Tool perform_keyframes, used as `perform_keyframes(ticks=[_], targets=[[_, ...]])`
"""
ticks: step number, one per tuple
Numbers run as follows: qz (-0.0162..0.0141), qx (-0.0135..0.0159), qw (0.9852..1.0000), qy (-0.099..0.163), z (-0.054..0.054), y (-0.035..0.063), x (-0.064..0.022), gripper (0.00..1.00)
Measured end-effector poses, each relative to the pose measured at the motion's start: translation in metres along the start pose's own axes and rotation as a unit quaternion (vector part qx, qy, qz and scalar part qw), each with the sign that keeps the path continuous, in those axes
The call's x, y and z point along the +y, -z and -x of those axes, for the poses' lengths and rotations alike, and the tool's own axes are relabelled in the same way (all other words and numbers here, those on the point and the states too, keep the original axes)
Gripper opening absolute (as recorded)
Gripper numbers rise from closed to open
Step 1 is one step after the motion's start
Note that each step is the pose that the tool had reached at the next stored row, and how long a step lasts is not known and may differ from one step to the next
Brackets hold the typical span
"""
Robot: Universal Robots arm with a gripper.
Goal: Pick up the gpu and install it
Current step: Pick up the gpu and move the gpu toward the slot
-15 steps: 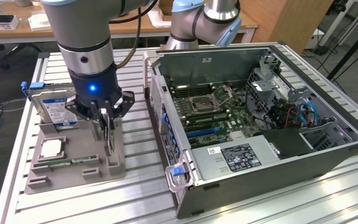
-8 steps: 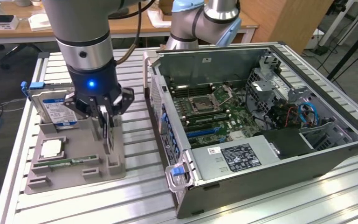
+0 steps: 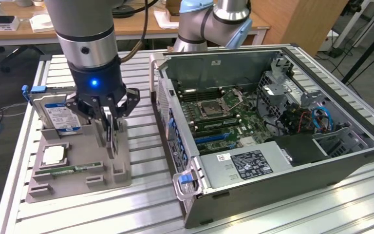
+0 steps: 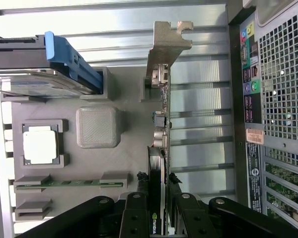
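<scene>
The gpu (image 3: 113,144) hangs on edge above the grey parts holder (image 3: 76,183) on the exterior view's left. In the wrist view its long silver end bracket (image 4: 165,49) and thin green board edge (image 4: 165,124) run along the holder's side. My gripper (image 3: 111,119) hangs straight down over the card. In the wrist view its black fingers (image 4: 139,210) press against both faces of the gpu, with the gripper (image 4: 160,208) shut on it. The card's lower edge still looks close to the holder, but it is lifted.
The holder (image 4: 124,148) carries a silver hard drive (image 3: 60,114) with a blue clip, a processor chip (image 3: 55,155) and a memory stick (image 3: 70,170). The open computer case (image 3: 271,131) lies on the exterior view's right, motherboard (image 3: 219,117) exposed. A slatted metal table is underneath.
</scene>
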State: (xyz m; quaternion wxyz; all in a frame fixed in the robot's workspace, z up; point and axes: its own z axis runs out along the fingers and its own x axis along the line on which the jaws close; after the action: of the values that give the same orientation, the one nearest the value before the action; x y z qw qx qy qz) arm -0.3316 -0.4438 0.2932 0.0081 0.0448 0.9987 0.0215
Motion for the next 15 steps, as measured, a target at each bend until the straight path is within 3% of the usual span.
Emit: perform_keyframes(ticks=[10, 15], targets=[[0.0, 0.0001, 1.0, 0.0, 0.0, 0.0003, 0.0, 0.26], [-0.0001, 0.001, 1.0, 0.0, 0.0001, 0.0062, 0.0003, 0.26]])
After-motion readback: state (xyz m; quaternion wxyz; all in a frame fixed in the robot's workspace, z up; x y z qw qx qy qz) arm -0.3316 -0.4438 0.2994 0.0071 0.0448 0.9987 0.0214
